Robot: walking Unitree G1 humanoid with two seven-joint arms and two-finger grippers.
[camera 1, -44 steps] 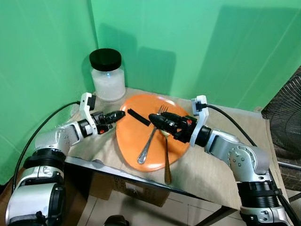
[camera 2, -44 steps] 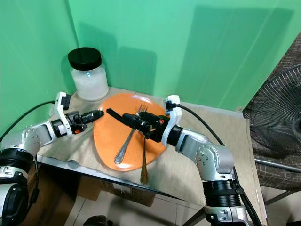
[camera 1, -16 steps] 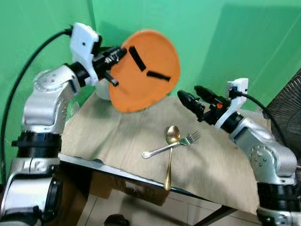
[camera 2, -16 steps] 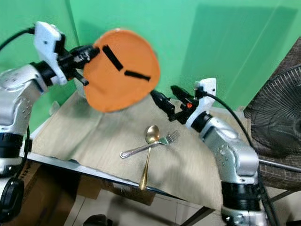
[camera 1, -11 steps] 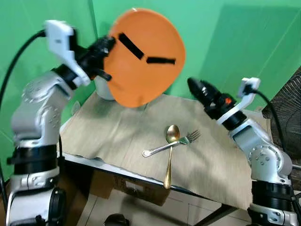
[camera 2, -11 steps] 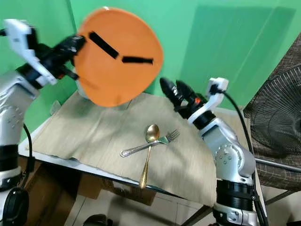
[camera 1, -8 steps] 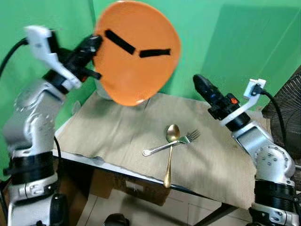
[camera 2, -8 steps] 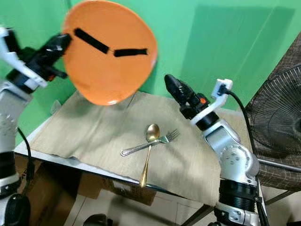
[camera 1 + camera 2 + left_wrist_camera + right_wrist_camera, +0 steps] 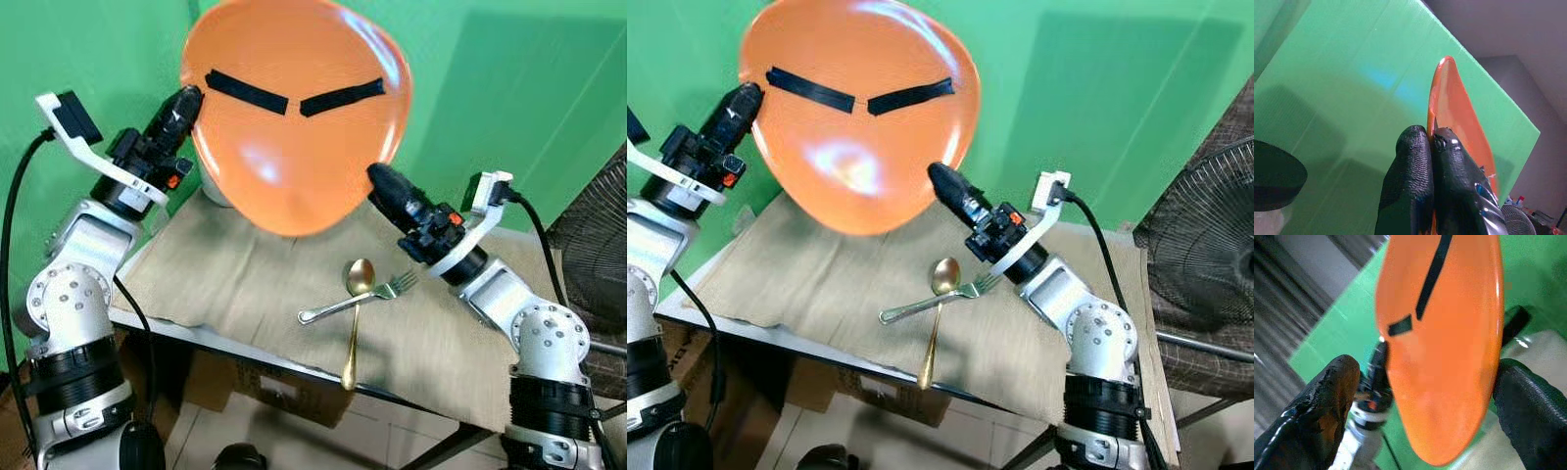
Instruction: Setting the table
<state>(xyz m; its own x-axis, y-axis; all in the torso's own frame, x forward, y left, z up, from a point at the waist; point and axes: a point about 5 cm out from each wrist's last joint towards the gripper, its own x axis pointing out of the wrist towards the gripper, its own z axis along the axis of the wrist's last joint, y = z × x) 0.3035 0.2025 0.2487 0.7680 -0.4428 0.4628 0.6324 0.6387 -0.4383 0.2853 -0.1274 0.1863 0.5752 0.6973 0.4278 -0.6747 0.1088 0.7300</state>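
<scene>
Two-deep at the near edge of the table (image 9: 245, 345), lying crossed on the tan cloth (image 9: 235, 279): a gold spoon (image 9: 353, 333) and a silver fork (image 9: 328, 311). Resting with the spoon's handle pointing toward the near edge and its bowl farther in; lying with the fork's handle to the left and its tines to the right, touching the spoon where the two cross.

Farther back on the right, reaching in over the cloth with the right end effector (image 9: 382, 186), fingers (image 9: 1327, 396) spread wide apart and empty, bracketing the lower right edge of the orange plate (image 9: 294, 127); cannot tell whether touching that edge or just beside it.

Farther back on the left, pinching the plate's left rim with the left end effector (image 9: 184, 103), both fingers (image 9: 1449, 166) clamped together on the thin edge. Holding the plate high above the table, well apart from the cutlery, tipped up with its broad face toward the head camera and showing two black strips (image 9: 245, 91) slanting toward each other.

Standing at the far right beside the table, a dark fan grille (image 9: 598, 225); backing everything, green wall (image 9: 509, 98).
</scene>
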